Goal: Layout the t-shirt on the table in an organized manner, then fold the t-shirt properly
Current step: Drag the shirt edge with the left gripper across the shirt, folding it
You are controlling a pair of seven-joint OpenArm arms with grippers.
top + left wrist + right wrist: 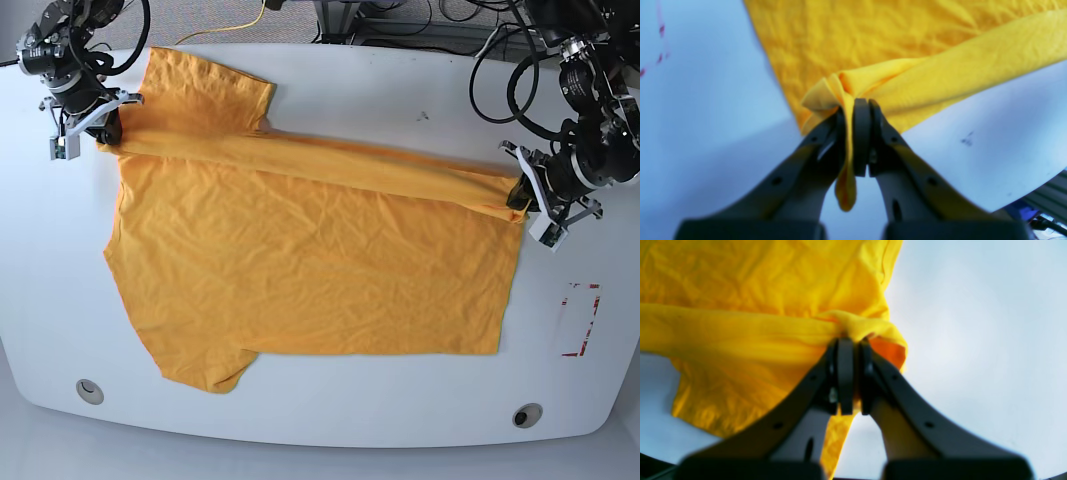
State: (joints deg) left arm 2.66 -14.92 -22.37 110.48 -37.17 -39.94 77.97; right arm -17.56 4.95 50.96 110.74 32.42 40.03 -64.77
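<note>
Right gripper [100,128], up in the upper left of the base view, is clamping a bunch of shirt [300,270] cloth near the shoulder, jaws pinched tight on the fabric. Its wrist view is showing the yellow cloth bunching right at the pads. Moving across, the shirt is lying spread over the middle of the table [330,90], one sleeve poking up at upper left, the other at the lower left edge, and a long ridge of cloth is stretching between the two grippers. This is looking like the first lengthwise fold: the far edge is being carried over the body. Over at the right, the left gripper [522,196] is gripping the hem corner just as tightly. Next move, by my reckoning, is calling for both grippers opening near the table's top edge, letting the cloth go. Nothing is blocking the way; red tape [583,320] is sitting lower right, grommets [90,389] along the bottom.
</note>
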